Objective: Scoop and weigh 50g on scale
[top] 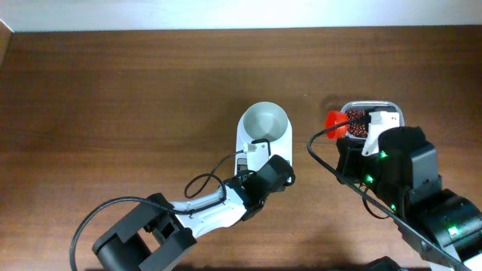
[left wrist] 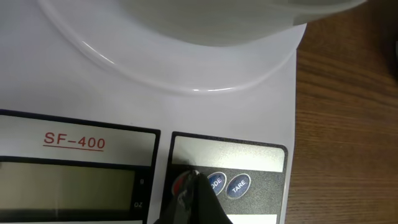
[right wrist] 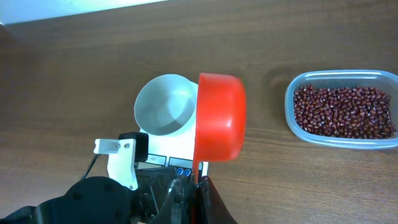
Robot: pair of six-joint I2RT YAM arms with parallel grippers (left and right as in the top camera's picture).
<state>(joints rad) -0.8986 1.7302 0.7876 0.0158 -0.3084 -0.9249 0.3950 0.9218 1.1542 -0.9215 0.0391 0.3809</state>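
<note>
The scale sits at the middle of the desk, its white bowl empty on top. The left arm reaches in from the near left corner, over the scale's front panel. The left tool is clenched with nothing in it, and its dark tip lies over the red button, just left of the 2 blue buttons, MODE and TARE. Whether the tip presses the button I cannot tell. The grey display shows no digits that can be read.

The right tool grasps the thin handle of a red scoop. Seen from overhead, the scoop hangs between the scale and the tub, at the tub's left edge. Only the scoop's outer shell shows, so its contents cannot be told. The clear tub stands right of the scale, holding red beans.
</note>
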